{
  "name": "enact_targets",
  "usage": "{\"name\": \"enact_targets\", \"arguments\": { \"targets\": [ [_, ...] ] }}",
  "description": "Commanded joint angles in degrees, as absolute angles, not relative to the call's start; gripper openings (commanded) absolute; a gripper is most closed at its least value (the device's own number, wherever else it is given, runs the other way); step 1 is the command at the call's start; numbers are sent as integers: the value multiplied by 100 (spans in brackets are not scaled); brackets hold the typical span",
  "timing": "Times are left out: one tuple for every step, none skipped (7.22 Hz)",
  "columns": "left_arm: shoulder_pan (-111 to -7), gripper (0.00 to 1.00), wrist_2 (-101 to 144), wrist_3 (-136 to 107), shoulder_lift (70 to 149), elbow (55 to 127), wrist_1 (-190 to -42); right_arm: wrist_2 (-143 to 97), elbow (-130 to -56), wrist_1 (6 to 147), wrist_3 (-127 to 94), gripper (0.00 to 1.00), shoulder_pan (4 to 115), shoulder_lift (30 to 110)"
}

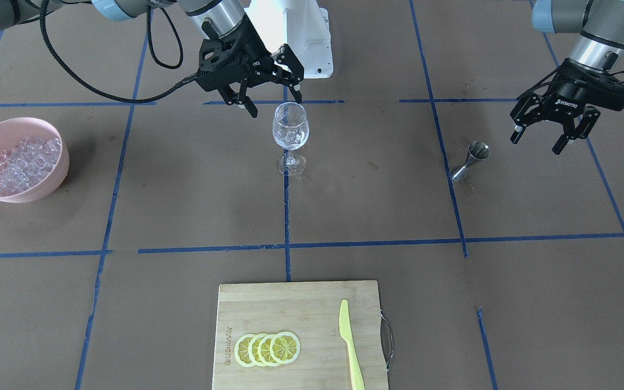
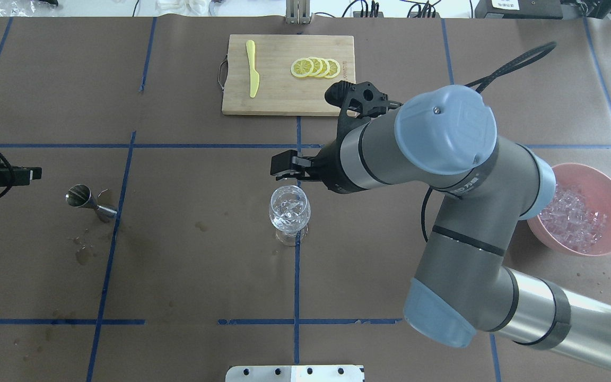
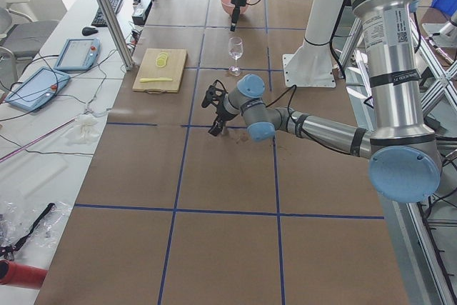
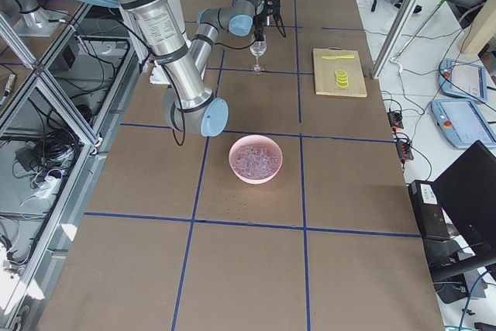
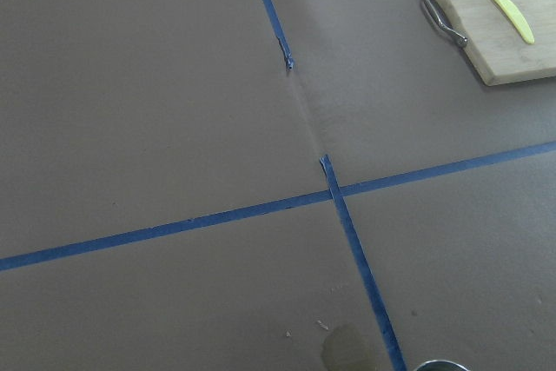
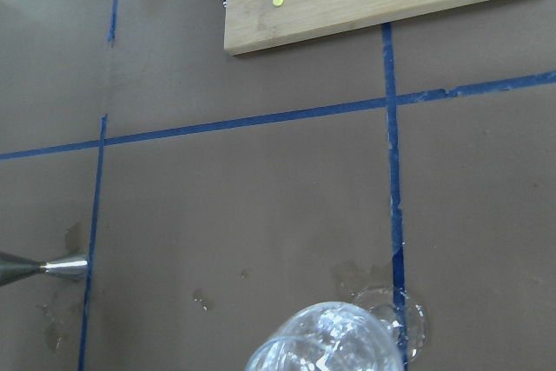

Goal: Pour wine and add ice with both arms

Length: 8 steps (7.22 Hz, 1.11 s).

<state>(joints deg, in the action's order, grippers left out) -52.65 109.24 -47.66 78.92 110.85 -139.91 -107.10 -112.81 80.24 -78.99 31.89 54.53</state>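
we record two jointed, tubular, silver-grey arms, the right arm (image 2: pixel 462 249) and the left arm (image 1: pixel 596 19), with pale blue joint caps (image 2: pixel 446 130); one cap bears a small screw (image 2: pixel 436 110). the right gripper (image 1: pixel 274 104) and left gripper (image 1: pixel 537 142) are black, the left with white lettering (image 1: pixel 565 103). a black braided cable (image 1: pixel 73 81) trails from the right wrist. the base block (image 1: pixel 296 32) is white.

Clear ice (image 1: pixel 25 162), heaped cubes — (pink bowl (image 1: pixel 44 188))

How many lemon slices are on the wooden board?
4. The lemon slices overlap in one row on the cutting board, beside the yellow knife. The overlap might hide another.
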Motion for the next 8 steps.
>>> {"name": "enact_targets", "arguments": {
  "targets": [
    [-5946,100,11258,-3604,8426,10829,-13233,-11405,-11364,8680,-7159,100,3899,5554],
    [-6429,100,11276,-2690,8890,10645,-12627,-11591,-11390,8971,-6650,100,4163,5703],
    [-6686,100,11294,-2324,9042,10504,-12438,-11715,-11399,9122,-6079,100,4444,5922],
    [-6758,100,11294,-2312,9044,10416,-12445,-11933,-11399,9306,-5456,100,4813,6202],
    [-6759,100,11259,-2407,9140,10041,-12532,-12040,-11382,9508,-4727,100,5130,6431],
    [-6767,100,11259,-2399,9158,9854,-12464,-12041,-11347,9753,-4050,100,5385,6608],
    [-6889,100,11276,-2399,9219,9757,-12411,-12041,-11286,10034,-3434,100,5605,6653],
    [-7021,100,11424,-2356,9333,9747,-11923,-12032,-11242,10333,-2810,100,5808,6749]
  ]
}}
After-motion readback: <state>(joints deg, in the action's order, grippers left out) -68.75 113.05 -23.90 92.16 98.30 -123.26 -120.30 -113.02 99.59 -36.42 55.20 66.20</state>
